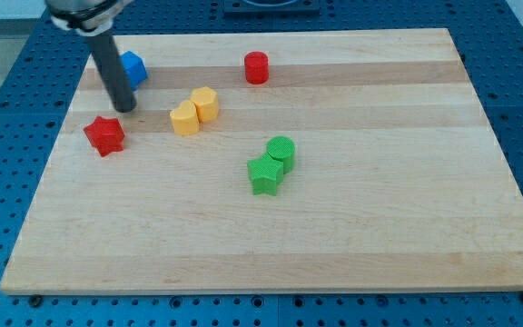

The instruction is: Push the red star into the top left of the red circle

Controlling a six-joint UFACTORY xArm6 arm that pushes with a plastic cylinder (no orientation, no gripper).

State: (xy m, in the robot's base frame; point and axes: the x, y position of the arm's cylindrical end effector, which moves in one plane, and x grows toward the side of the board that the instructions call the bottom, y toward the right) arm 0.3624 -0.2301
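Note:
The red star (104,134) lies near the board's left edge. The red circle (256,67) stands near the view's top, right of centre-left, far from the star. My tip (124,108) is on the board just above and right of the red star, a small gap apart, and just below the blue block (132,68).
Two yellow blocks (194,111) touch each other right of my tip. A green circle (281,151) and a green star (265,173) touch near the board's middle. The wooden board (379,236) sits on a blue perforated table.

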